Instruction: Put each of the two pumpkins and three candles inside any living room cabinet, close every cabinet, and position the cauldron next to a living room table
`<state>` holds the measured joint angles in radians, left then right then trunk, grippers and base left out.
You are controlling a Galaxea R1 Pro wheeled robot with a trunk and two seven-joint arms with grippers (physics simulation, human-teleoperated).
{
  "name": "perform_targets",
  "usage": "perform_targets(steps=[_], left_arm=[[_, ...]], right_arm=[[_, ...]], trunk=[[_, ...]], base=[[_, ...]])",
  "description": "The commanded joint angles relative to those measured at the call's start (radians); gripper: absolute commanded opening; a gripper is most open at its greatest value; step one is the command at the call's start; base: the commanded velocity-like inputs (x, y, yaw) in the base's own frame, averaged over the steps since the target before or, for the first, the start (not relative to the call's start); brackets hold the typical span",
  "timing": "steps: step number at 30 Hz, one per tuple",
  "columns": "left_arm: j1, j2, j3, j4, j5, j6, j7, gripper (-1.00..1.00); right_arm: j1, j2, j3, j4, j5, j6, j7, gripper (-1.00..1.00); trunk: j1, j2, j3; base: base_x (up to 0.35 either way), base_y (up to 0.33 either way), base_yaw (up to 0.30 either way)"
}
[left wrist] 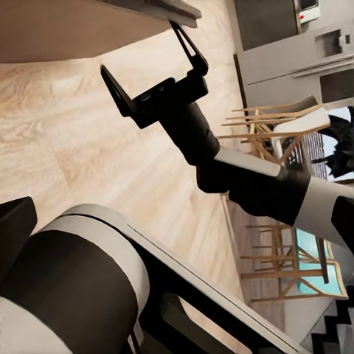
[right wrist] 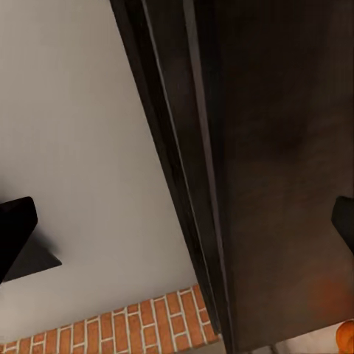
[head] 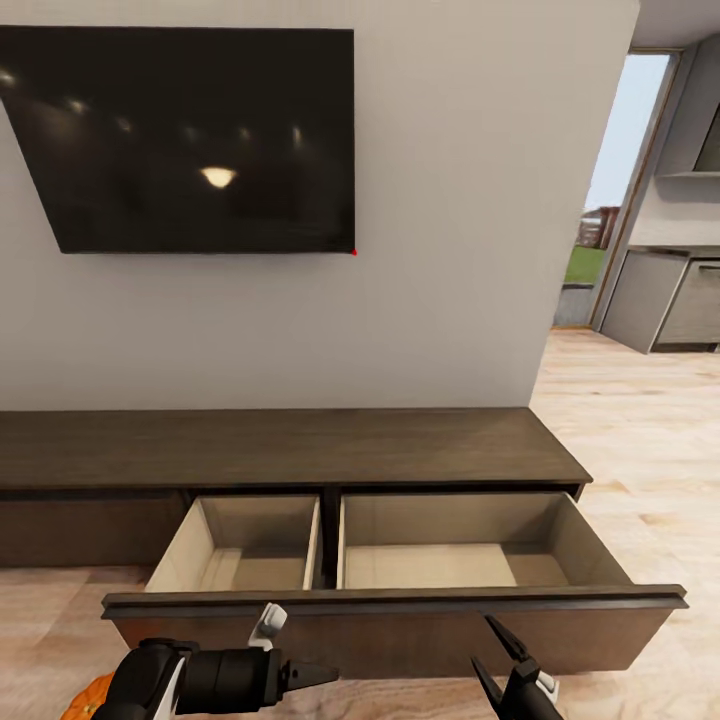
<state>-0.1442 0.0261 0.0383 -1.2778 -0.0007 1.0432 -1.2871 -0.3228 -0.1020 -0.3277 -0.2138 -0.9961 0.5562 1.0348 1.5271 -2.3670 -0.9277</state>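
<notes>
The long low dark cabinet (head: 290,445) stands against the wall with one wide drawer (head: 400,605) pulled out. Its two pale compartments hold nothing. My right gripper (head: 485,645) is open just in front of the drawer front, and the left wrist view also catches this right gripper (left wrist: 140,48) with its jaws spread. My left gripper (head: 315,675) points right below the drawer front, open with nothing in it. A pumpkin (head: 88,697) peeks out orange behind my left arm. The right wrist view has an orange pumpkin (right wrist: 345,335) at its corner, beside the dark drawer front (right wrist: 280,147).
A black television (head: 180,140) hangs on the grey wall above the cabinet. Pale wood floor (head: 650,440) opens to the right toward grey kitchen units (head: 670,300) and a doorway. Wooden dining chairs (left wrist: 280,125) show in the left wrist view.
</notes>
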Motion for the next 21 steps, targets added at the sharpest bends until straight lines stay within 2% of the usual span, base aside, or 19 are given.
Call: perform_targets(steps=[1,14,17,21], left_arm=[[0.0,0.0,-0.001,0.0,-0.001,0.0,0.0,1.0],[0.0,0.0,-0.008,0.0,-0.002,0.0,0.0,1.0],[0.01,-0.014,0.003,0.017,0.003,0.004,-0.017,1.0],[0.011,-0.012,0.001,0.04,0.005,0.004,-0.036,1.0]], right_arm=[[0.002,0.0,0.0,0.002,0.0,-0.002,0.002,1.0],[0.029,-0.014,-0.002,0.023,0.0,-0.008,-0.002,1.0],[0.026,0.003,-0.019,0.02,-0.017,0.009,0.015,1.0],[0.027,0.021,-0.04,0.02,-0.039,0.032,0.038,1.0]], trunk=[[-0.004,0.007,0.003],[-0.054,0.098,0.044],[-0.054,0.098,0.044],[-0.061,0.112,0.05]], base=[[0.0,0.0,0.0],[0.0,0.0,0.0],[0.0,0.0,0.0],[0.0,0.0,0.0]])
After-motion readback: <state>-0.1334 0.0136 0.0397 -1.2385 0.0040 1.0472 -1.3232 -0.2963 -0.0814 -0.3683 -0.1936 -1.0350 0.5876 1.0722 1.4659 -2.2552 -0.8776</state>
